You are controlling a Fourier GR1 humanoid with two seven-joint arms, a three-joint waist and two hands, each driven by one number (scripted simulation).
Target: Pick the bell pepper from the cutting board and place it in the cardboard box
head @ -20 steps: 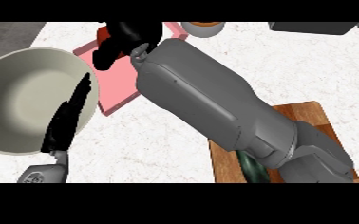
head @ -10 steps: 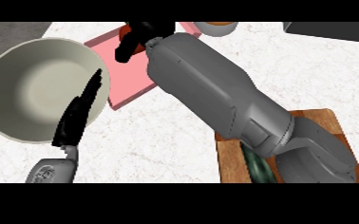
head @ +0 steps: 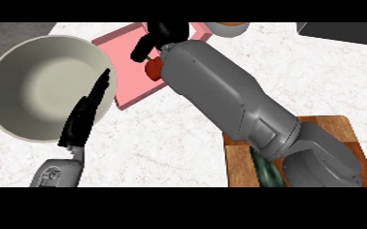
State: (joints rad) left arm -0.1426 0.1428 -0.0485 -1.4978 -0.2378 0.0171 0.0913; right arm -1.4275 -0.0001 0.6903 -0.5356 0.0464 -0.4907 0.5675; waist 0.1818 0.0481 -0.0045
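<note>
A red bell pepper (head: 153, 70) with a green stem lies on the pink cutting board (head: 129, 85), partly under my right forearm. My right hand (head: 159, 35) reaches across to the board's far side, and its fingers curl down round the pepper's top. My left hand (head: 87, 112) is open with straight fingers, lying over the rim of a big pale bowl (head: 39, 85). At the lower right sits a brown, wood-coloured box or board (head: 240, 162), mostly hidden by my right arm.
A dark green vegetable (head: 269, 173) lies on the brown thing at the lower right. A small bowl (head: 229, 28) stands at the far edge beyond the pink board. A dark object (head: 337, 31) fills the top right corner. White counter lies between the bowl and the brown thing.
The pepper was hidden under my right hand before and now shows below its fingers. The right hand stays at the pink board. The left hand has not moved over the bowl.
</note>
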